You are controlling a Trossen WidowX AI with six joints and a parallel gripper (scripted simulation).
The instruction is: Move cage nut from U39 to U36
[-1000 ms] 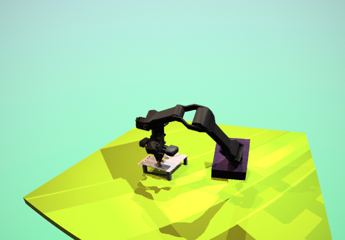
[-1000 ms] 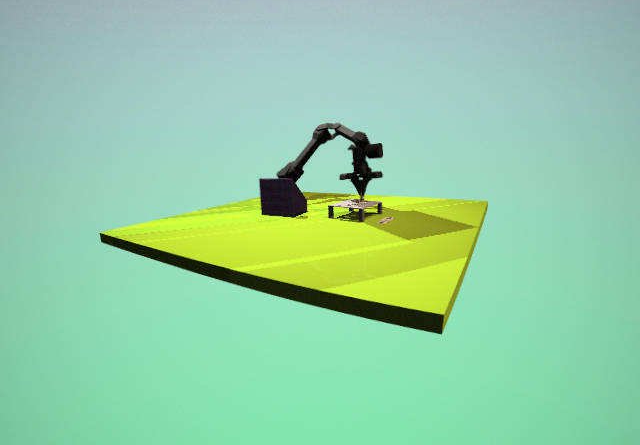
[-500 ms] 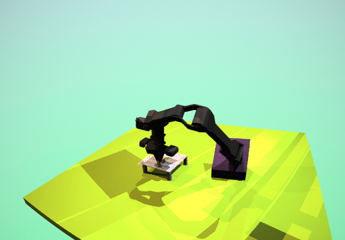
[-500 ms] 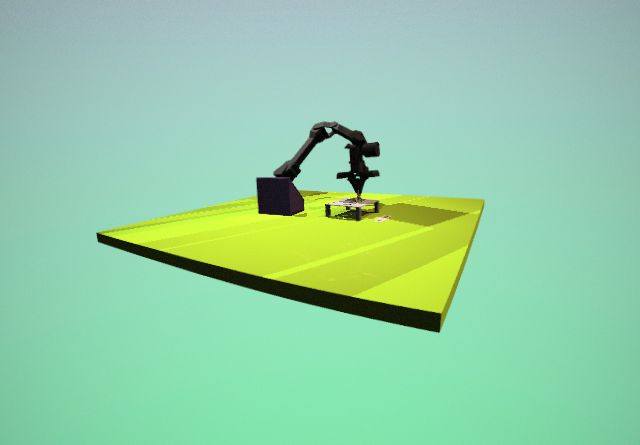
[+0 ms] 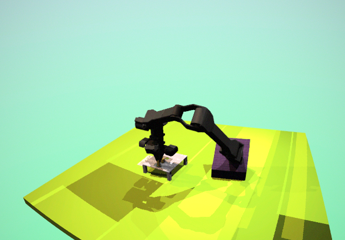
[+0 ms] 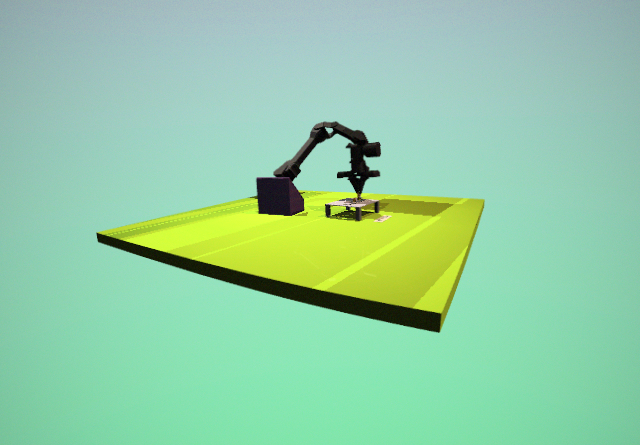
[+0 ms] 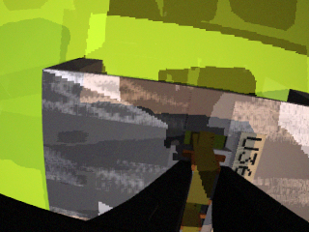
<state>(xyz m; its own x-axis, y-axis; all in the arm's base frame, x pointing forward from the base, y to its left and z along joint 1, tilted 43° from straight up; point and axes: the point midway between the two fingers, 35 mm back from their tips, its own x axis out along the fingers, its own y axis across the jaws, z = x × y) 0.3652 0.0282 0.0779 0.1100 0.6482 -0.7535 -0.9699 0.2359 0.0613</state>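
The tabletop (image 5: pixel 200 204) (image 6: pixel 289 254) (image 7: pixel 29 121) is a broad lime-yellow slab with a dark edge, crossed by hard-edged olive shadows and paler bands. Around it, the backdrop (image 5: pixel 167 50) (image 6: pixel 310 68) is smooth, greyish blue high in the frame and mint green lower down.

Right of centre in the top view, the matte black arm (image 5: pixel 206 117) (image 6: pixel 305 152) stands on a boxy purple pedestal (image 5: pixel 228 175) (image 6: pixel 272 197) with faint streaks. The rail plate (image 5: pixel 179 157) (image 6: pixel 338 203) (image 7: pixel 111 145) is flat and pale, mottled grey and pinkish in the wrist view, raised on short dark legs (image 5: pixel 168 175) (image 6: pixel 358 214).

The pincer (image 5: pixel 158 162) (image 6: pixel 358 196) (image 7: pixel 201 174) is clamped on the brassy cage nut (image 5: pixel 158 164) (image 7: pixel 205 150) — lower right of centre in the wrist view, just beside the cream U36 label (image 7: pixel 248 157). How the nut's wings sit is hidden.
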